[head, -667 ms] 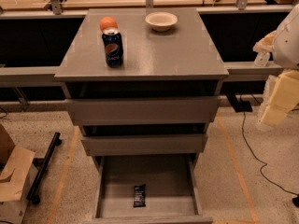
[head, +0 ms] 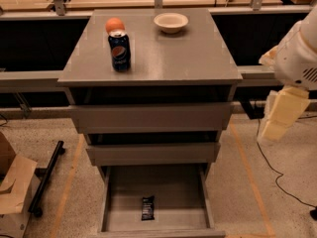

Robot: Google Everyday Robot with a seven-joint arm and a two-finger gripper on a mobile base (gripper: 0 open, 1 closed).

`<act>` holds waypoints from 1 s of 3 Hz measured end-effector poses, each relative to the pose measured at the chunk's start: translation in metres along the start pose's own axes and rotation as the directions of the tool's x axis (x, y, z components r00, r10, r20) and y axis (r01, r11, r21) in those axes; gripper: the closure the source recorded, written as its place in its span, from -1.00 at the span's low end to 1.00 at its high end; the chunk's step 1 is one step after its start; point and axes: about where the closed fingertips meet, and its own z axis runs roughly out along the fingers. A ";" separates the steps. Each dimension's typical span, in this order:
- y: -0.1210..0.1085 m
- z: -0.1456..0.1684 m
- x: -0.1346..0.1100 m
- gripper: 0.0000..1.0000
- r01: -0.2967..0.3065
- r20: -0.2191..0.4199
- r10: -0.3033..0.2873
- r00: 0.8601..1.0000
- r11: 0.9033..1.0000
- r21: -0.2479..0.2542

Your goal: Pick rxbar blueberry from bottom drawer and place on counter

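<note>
Showing the rxbar blueberry (head: 147,208) lying flat near the front of the open bottom drawer (head: 166,185) and the gripper (head: 271,128) hanging at far right beside the counter (head: 173,53), grip width impossible to tell.

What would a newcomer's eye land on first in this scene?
A blue Pepsi can stands on the grey counter, an orange sphere behind it and a white bowl further back. Below, the bottom drawer is open, the dark rxbar blueberry lying in it. The gripper hangs to the right, above counter height.
</note>
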 end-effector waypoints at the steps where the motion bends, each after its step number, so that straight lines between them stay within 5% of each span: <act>1: 0.001 0.039 -0.008 -1.00 -0.105 0.023 0.106 0.994 0.994 -0.023; 2: 0.001 0.041 -0.009 -1.00 -0.152 0.026 0.152 0.988 0.988 -0.020; 3: 0.005 0.055 -0.005 -1.00 -0.189 0.074 0.195 0.978 0.978 -0.083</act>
